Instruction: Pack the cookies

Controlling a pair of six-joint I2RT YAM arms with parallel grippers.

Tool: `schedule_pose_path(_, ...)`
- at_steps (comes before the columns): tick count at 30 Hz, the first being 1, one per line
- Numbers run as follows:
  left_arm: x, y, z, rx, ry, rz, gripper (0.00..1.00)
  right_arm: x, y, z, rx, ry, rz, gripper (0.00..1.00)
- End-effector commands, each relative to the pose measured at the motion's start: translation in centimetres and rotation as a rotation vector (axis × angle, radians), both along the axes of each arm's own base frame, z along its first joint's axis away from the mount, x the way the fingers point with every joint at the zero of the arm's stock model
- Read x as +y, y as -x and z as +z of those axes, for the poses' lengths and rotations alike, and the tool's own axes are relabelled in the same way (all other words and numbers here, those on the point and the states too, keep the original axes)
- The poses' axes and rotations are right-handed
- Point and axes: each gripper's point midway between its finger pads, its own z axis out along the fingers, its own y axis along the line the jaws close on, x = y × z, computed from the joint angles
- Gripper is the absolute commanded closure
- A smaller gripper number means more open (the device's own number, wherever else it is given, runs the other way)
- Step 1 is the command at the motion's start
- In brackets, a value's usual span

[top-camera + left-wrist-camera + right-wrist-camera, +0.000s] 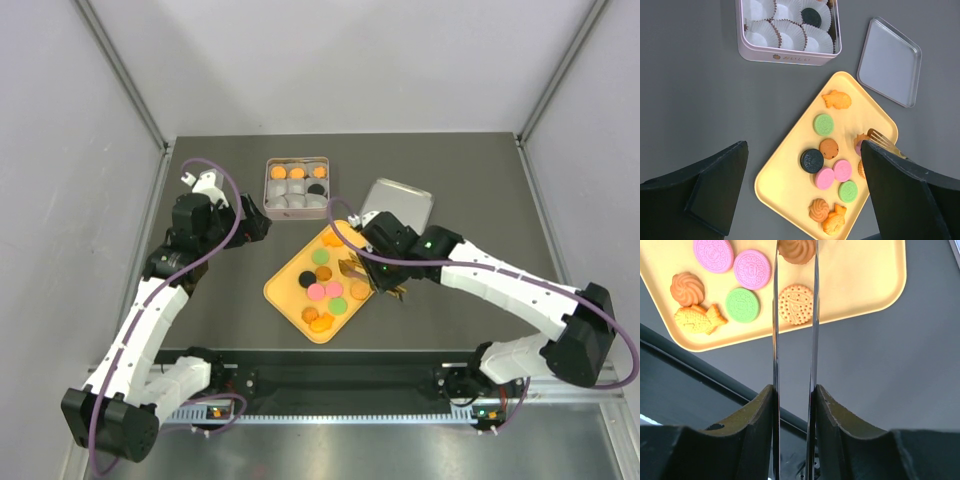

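Note:
The cookies [322, 282] lie on a yellow tray [285, 292]: pink [842, 170], green [823, 124], black [812, 161], brown and fish-shaped ones. A few more sit in the paper cups of the pale tin [297, 187]. My right gripper [794, 395] is shut on metal tongs [775, 315]. The tongs' two blades flank a brown swirl cookie [796, 250] at the tray's right side, and whether they touch it cannot be told. My left gripper [805, 192] hangs open above the table to the left of the tray, holding nothing.
The tin's silver lid [397, 203] lies on the dark table to the right of the tin, just behind the right arm. The tray sits diagonally at mid-table. The table's near edge and a black rail [700, 365] lie close to the tray's near end.

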Motion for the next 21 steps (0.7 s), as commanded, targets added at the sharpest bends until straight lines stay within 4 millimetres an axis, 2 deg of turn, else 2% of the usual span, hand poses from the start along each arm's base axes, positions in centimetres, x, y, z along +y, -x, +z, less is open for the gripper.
schedule_pose_path(1, 0.1, -0.5, 0.8, -0.040, 0.012, 0.008, 0.01, 0.7, -1.7, 2.4, -0.065, -0.045, -0.011, 0.66)
schedule_pose_path(5, 0.1, -0.5, 0.7, -0.037, 0.012, 0.006, 0.01, 1.1, -2.7, 3.7, -0.094, -0.069, -0.022, 0.66)
schedule_pose_path(11, 0.0, -0.5, 0.7, -0.038, 0.014, 0.004, 0.01, 3.3, -6.5, 7.0, -0.170, -0.137, -0.031, 0.65)
schedule_pose_path(12, 0.0, -0.6, 0.6, -0.035, 0.014, 0.004, 0.01, 4.2, -7.7, 7.7, -0.191, -0.159, -0.036, 0.65)
schedule_pose_path(15, 0.0, -0.6, 0.5, -0.030, 0.014, 0.001, 0.01, 5.4, -11.3, 9.1, -0.242, -0.202, -0.072, 0.65)
schedule_pose_path(17, -0.1, -0.6, 0.5, -0.031, 0.016, 0.002, 0.01, 5.9, -13.3, 9.4, -0.256, -0.225, -0.094, 0.65)
schedule_pose_path(21, 0.0, -0.6, 0.6, -0.036, 0.016, 0.003, 0.01, 8.2, -17.6, 9.7, -0.292, -0.250, -0.109, 0.65)
